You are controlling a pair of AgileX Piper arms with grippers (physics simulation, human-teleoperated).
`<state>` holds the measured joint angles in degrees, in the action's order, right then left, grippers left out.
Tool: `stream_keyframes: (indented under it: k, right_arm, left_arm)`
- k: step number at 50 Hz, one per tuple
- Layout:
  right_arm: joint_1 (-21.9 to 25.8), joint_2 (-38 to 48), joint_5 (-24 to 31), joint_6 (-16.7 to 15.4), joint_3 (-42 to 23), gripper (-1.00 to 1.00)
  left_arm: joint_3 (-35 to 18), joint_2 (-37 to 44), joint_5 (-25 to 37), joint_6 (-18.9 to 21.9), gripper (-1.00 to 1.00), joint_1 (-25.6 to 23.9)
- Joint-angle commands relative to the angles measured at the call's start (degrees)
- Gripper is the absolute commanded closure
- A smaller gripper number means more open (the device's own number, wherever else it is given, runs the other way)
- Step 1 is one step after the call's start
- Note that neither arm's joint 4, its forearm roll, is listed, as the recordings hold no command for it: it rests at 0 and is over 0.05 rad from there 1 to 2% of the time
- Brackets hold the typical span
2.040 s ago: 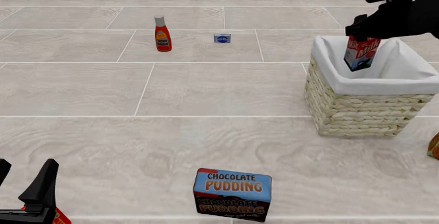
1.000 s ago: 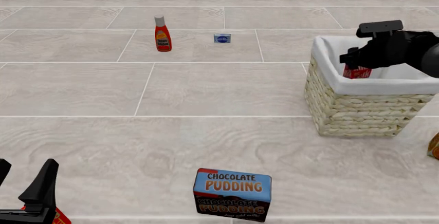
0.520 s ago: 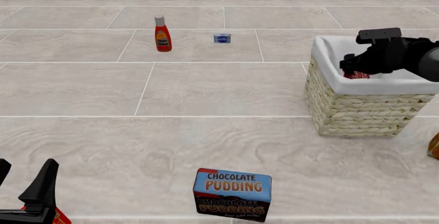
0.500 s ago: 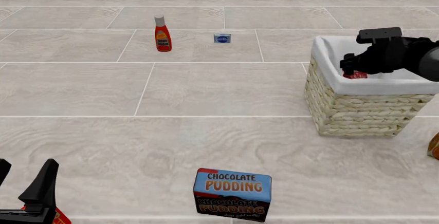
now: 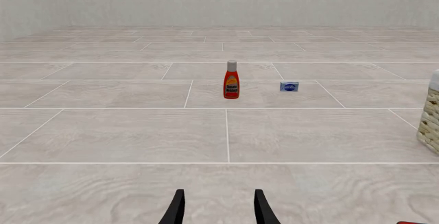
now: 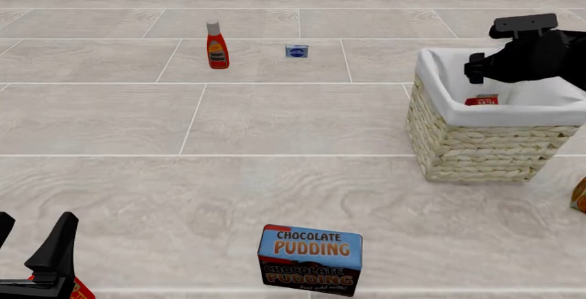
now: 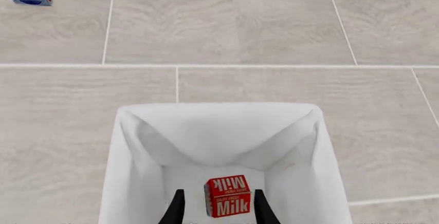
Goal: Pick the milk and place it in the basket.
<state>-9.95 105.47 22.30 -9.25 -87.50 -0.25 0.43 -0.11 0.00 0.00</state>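
Red on top with white "Milk" lettering, the small gable-top milk carton stands on the white-lined floor of the large square woven wicker basket, pale straw in colour, with its white cloth liner folded over the rim. In the front view only the carton's red top peeks above the near edge of the liner. The basket sits on the right side of the pale tiled desk.

Above the basket hangs the black right end effector, clear of the carton. In the right wrist view its two dark fingertips stand apart, one on each side of the carton's top and not pressing it, so the jaws are spread and hold nothing.

Low at the near left corner of the front view sits the black left end effector, close to the desk. From the left wrist view its fingertips stand apart with only bare tile between them, so it is likewise spread and empty. A small red thing shows just beside it at the bottom edge; what it is cannot be told.

Far across the desk stands an upright red ketchup bottle with a white cap, and near it to the right lies a small blue and white packet. Close to the near edge, about the middle, stands a wide blue chocolate pudding box. An orange-brown thing is cut off at the right edge.
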Motion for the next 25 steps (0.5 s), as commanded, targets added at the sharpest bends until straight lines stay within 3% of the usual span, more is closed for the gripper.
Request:
stream_keyframes:
  k: [1,25]
  right_arm:
    - [0.29,-5.83,0.74,-0.43,1.89,-1.00]
    - [2.30,-19.75,-2.60,0.33,12.13,-1.00]
  left_arm:
    - [0.00,0.01,0.00,-0.01,-1.00,0.00]
    - [0.00,0.01,0.00,0.02,-1.00,0.00]
